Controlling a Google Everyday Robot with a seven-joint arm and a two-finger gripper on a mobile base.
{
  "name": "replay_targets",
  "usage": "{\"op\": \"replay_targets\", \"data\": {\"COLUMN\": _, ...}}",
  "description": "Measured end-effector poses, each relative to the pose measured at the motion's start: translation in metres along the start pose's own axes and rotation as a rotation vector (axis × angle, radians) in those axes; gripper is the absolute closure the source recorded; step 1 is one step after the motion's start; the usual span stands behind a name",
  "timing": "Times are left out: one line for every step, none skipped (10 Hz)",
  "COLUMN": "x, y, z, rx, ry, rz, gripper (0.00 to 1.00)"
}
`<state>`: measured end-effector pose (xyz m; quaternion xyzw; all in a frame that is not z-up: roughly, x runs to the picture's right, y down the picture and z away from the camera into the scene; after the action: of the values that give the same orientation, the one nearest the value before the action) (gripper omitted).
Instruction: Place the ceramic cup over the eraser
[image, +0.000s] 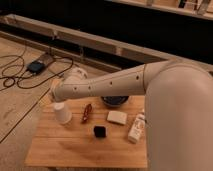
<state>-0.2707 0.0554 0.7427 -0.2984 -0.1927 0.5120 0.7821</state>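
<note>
The ceramic cup (62, 114), small, white and without a handle, stands upside down on the left part of the wooden table (75, 150). The eraser (99, 131), a small black block, lies near the table's middle, to the right of the cup and nearer the front. My white arm reaches in from the right, and its gripper (59, 99) hangs just above the cup, largely hidden behind the wrist. It is open and holds nothing.
A reddish-brown stick (87, 113) lies between cup and eraser. A flat white block (117, 118) and a labelled white bottle (136, 127) lie to the right, with a dark bowl (115, 101) behind under the arm. Cables and a device (37, 66) cover the floor to the left.
</note>
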Motion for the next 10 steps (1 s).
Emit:
{"op": "replay_targets", "data": {"x": 0.0, "y": 0.0, "z": 0.0, "rx": 0.0, "ry": 0.0, "rz": 0.0, "gripper": 0.2}}
{"op": "replay_targets", "data": {"x": 0.0, "y": 0.0, "z": 0.0, "rx": 0.001, "ry": 0.001, "rz": -0.001, "gripper": 0.2}}
{"op": "replay_targets", "data": {"x": 0.001, "y": -0.001, "z": 0.001, "rx": 0.004, "ry": 0.006, "rz": -0.003, "gripper": 0.2}}
{"op": "replay_targets", "data": {"x": 0.005, "y": -0.006, "z": 0.004, "rx": 0.013, "ry": 0.026, "rz": -0.013, "gripper": 0.2}}
{"op": "replay_targets", "data": {"x": 0.011, "y": -0.012, "z": 0.011, "rx": 0.025, "ry": 0.059, "rz": -0.032, "gripper": 0.2}}
{"op": "replay_targets", "data": {"x": 0.016, "y": -0.018, "z": 0.018, "rx": 0.033, "ry": 0.093, "rz": -0.051, "gripper": 0.2}}
{"op": "replay_targets", "data": {"x": 0.021, "y": -0.027, "z": 0.025, "rx": 0.041, "ry": 0.132, "rz": -0.069, "gripper": 0.2}}
{"op": "replay_targets", "data": {"x": 0.024, "y": -0.033, "z": 0.029, "rx": 0.044, "ry": 0.158, "rz": -0.078, "gripper": 0.2}}
{"op": "replay_targets", "data": {"x": 0.027, "y": -0.038, "z": 0.034, "rx": 0.045, "ry": 0.189, "rz": -0.087, "gripper": 0.2}}
{"op": "replay_targets", "data": {"x": 0.031, "y": -0.042, "z": 0.039, "rx": 0.043, "ry": 0.22, "rz": -0.097, "gripper": 0.2}}
